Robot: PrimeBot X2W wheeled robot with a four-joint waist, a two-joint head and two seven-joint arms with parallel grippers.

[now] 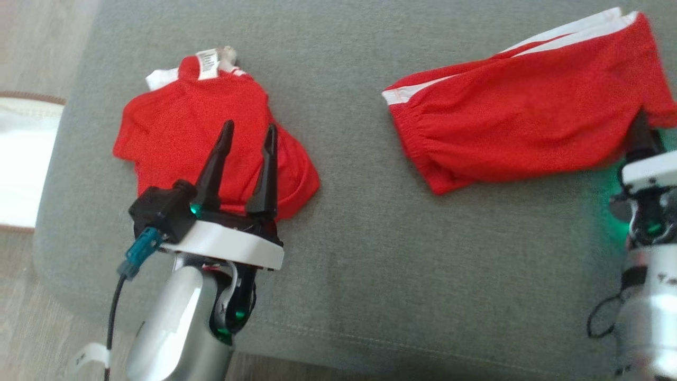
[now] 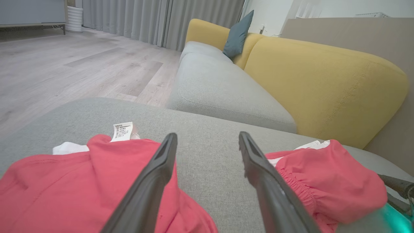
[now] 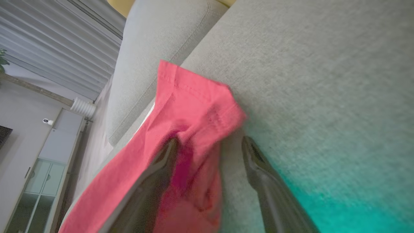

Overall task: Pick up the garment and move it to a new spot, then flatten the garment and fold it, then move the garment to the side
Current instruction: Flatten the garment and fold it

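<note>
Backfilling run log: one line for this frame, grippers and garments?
left gripper: open over crumpled red garment | right gripper: open at edge of red shorts | surface: grey cushion

Two red garments, two grippers, one grey seat point(image 1: 344, 238), one teal pillow point(image 2: 237, 34).
The left garment point(image 1: 174, 132), the right garment point(image 1: 529, 121); the left gripper point(image 1: 249, 127), the right gripper point(image 3: 210, 142).

left tool point(image 1: 250, 126) fingers spread wide, right tool point(image 3: 210, 140) likewise parted

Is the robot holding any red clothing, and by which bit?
Nothing is held: left gripper open over the left red garment, right gripper open at the red shorts.
</note>
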